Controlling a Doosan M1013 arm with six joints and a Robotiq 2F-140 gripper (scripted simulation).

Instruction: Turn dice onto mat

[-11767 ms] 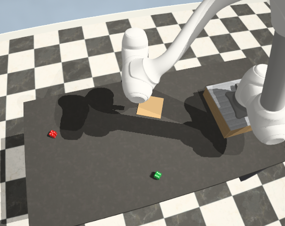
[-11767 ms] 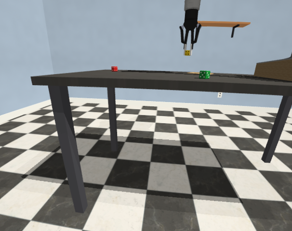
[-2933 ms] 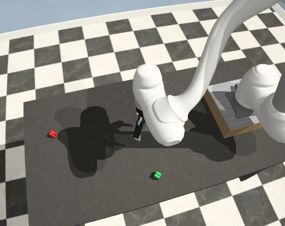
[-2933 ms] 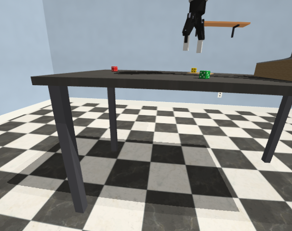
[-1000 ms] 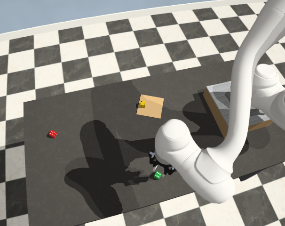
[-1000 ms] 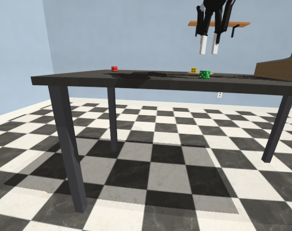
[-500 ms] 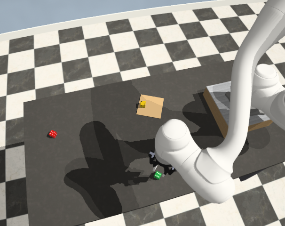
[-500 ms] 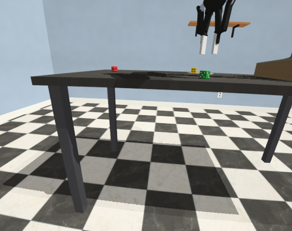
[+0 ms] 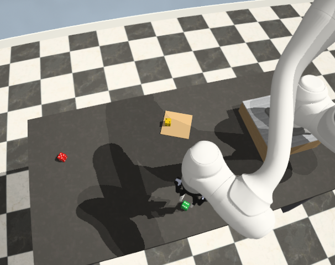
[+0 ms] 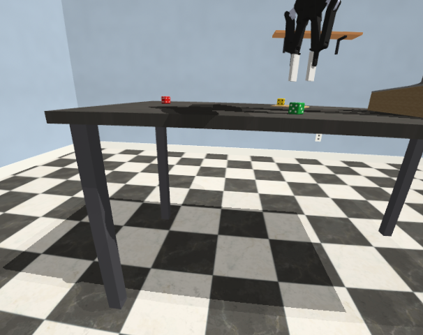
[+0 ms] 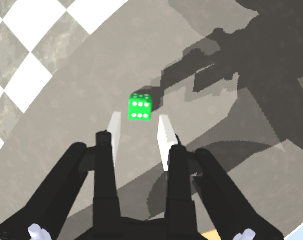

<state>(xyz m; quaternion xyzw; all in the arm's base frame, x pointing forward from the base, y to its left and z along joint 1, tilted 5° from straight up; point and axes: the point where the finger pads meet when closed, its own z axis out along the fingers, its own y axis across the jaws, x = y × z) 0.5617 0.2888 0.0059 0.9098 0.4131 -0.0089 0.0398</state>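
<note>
The green die [image 9: 185, 205] lies flat on the dark table near its front edge, off the mat. In the wrist view [image 11: 139, 107] it shows six pips on top. It also shows in the exterior view [image 10: 296, 107]. My gripper [image 10: 301, 73] hangs well above the green die, fingers pointing down, narrowed but apart, with nothing between them. It also shows in the wrist view [image 11: 139, 135]. The yellow die [image 9: 167, 122] sits at the left edge of the tan mat [image 9: 177, 124]. The red die [image 9: 62, 157] lies far left on the table.
A wooden block [image 9: 276, 128] carrying the arm's base stands at the table's right. The arm's elbow [image 9: 228, 188] hides part of the table beside the green die. A wall shelf [image 10: 316, 35] is behind the gripper.
</note>
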